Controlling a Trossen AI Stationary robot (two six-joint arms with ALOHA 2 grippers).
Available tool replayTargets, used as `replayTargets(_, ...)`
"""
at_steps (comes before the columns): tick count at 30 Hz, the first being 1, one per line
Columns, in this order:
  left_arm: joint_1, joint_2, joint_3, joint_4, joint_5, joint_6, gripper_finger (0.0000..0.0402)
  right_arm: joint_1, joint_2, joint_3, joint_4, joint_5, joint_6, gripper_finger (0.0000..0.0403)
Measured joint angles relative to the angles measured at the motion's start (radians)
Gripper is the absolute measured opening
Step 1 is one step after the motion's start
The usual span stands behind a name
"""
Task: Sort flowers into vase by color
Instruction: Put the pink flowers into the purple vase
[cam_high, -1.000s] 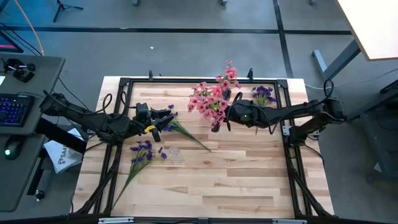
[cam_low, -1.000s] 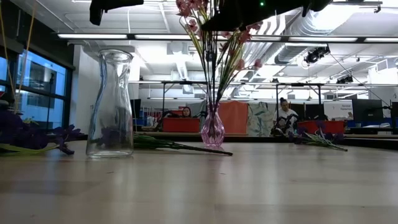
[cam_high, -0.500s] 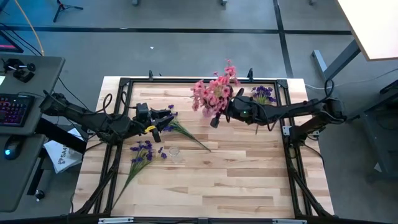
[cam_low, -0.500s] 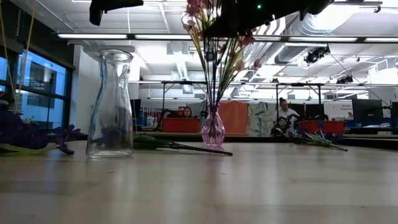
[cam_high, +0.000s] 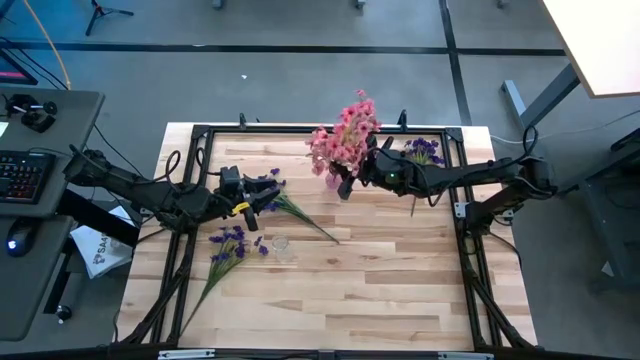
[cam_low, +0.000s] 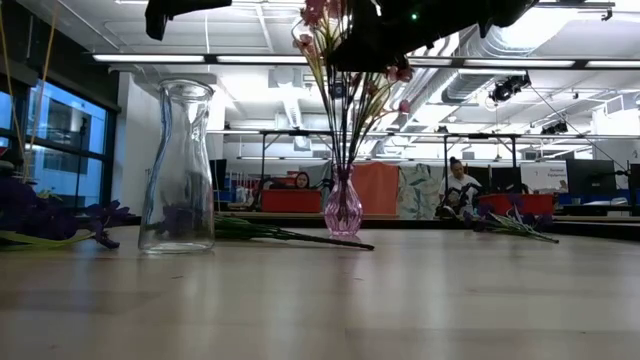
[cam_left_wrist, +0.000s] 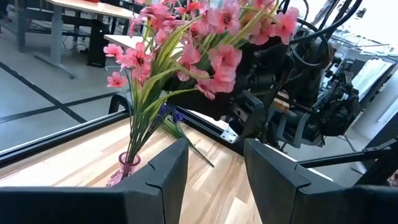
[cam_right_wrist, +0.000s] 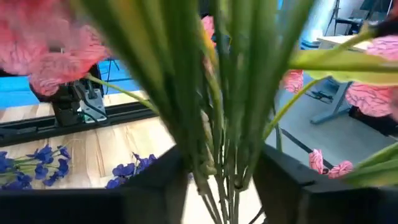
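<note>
R gripper (cam_high: 350, 182) at the pink flowers (cam_high: 343, 140): fingers (cam_right_wrist: 155, 186) parted, stems between them, grip can't tell. Stems stand in pink vase (cam_low: 342, 208) below it. L gripper (cam_high: 262, 197) half open, empty; purple flowers (cam_high: 232, 243) lie on the table well below.

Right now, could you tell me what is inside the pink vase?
The pink vase holds the green stems of the pink flowers, which rise up out of its neck. The right gripper stands around those stems. The vase's bottom can be made out through the tinted glass.
</note>
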Motion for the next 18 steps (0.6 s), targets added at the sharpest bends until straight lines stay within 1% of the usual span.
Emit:
replayTargets(5, 0.0, 0.0, 0.0, 0.0, 0.0, 0.0, 0.0147, 0.0, 0.0, 0.0, -0.004, -0.003, 0.075, 0.0251)
replayTargets(9, 0.0, 0.0, 0.0, -0.001, 0.0, 0.0, 0.0147, 0.0, 0.0, 0.0, -0.046, -0.003, 0.111, 0.0297)
replayTargets(13, 0.0, 0.0, 0.0, -0.001, 0.0, 0.0, 0.0147, 0.008, -0.002, 0.0, -0.068, -0.003, 0.112, 0.0315)
replayTargets(18, 0.0, 0.0, 0.0, -0.001, 0.0, 0.0, 0.0147, 0.026, -0.041, 0.0, -0.071, -0.003, 0.107, 0.0316)
